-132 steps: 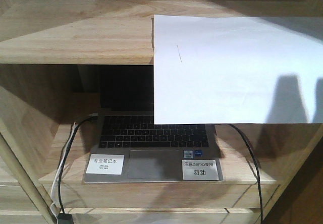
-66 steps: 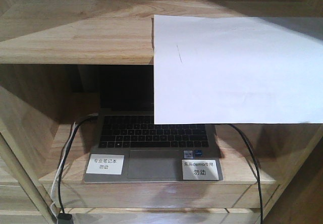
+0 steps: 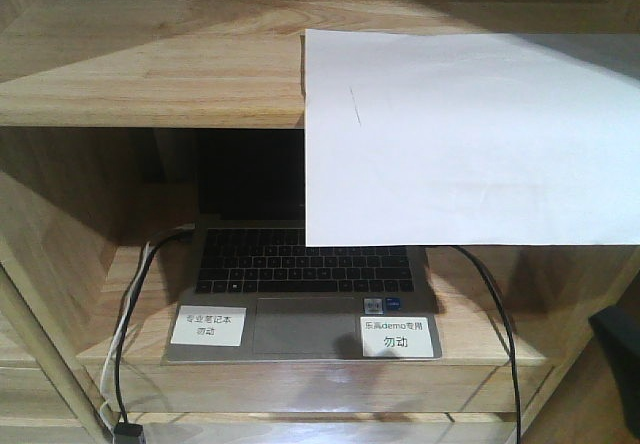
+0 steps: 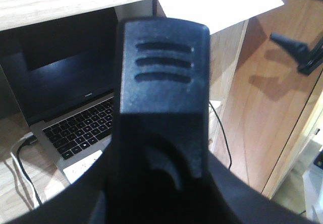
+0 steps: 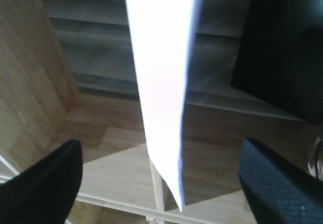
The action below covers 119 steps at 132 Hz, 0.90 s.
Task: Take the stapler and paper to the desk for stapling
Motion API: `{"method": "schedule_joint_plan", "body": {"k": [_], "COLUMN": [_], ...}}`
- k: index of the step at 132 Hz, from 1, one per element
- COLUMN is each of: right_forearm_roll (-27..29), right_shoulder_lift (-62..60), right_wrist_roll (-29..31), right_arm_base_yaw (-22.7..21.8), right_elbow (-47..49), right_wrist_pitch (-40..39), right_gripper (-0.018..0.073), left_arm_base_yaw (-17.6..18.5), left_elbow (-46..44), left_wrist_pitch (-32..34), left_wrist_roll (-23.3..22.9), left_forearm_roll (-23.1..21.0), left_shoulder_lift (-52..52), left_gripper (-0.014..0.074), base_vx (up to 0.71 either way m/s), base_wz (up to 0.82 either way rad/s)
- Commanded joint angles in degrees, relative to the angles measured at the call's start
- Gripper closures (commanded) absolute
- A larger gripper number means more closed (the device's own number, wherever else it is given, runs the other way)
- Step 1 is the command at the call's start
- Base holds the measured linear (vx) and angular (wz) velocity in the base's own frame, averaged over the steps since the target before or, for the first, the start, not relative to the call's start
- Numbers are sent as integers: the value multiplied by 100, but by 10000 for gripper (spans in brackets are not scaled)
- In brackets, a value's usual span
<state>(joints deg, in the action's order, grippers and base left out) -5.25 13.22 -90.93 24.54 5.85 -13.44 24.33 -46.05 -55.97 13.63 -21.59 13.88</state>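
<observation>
Stapler [image 4: 162,67], black with three grooves on its end, is filling the middle of the left wrist view. The left gripper [image 4: 161,196] is holding it, its fingers pressing on it from both sides low in the view, though their tips are not showing. The stapler is hanging on the near side of the shelf unit [image 3: 150,74], in front of the open laptop [image 3: 300,264].

On the lower shelf, at the left, a bundle of cables [image 3: 120,354] is running down over the near edge. The laptop is sitting just beside them and is carrying two white labels [image 3: 208,325] on its palm rest.

More to the right, the paper [image 3: 470,134] is lying on the upper shelf. Its near part is reaching out over the edge and covering the right side of the laptop screen. A black cable [image 3: 500,314] is coming down under it.

Furthest to the right, the right gripper [image 5: 161,183] is hovering with its fingers [image 5: 40,183] spread wide. The paper's edge is lying between them and is touching neither.
</observation>
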Motion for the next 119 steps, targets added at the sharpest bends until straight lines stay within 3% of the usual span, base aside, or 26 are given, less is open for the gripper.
{"method": "schedule_joint_plan", "body": {"k": [1,52,83,119], "right_forearm_roll": [-21,190,324,453], "right_shoulder_lift": [363,2596,3488,4042], "right_wrist_roll": [73,1094,1259,1498], "right_arm_base_yaw": [2,-3,-3,-3], "right_elbow": [-92,-435,-408,-54], "right_wrist_pitch": [-1244,-4696,-5676,-5857], "right_gripper": [-35,-35,-35,-35], "left_arm_base_yaw": [21,21,21,21], "left_elbow": [-153,-153,-153,-153], "left_wrist_pitch": [620,620,620,620], "left_wrist_roll": [-2,-2,-2,-2], "left_forearm_roll": [-195,-195,-195,-195], "left_shoulder_lift": [89,89,89,89], "left_gripper": [603,603,603,603], "base_vx": [0,0,0,0], "base_wz": [0,0,0,0]}}
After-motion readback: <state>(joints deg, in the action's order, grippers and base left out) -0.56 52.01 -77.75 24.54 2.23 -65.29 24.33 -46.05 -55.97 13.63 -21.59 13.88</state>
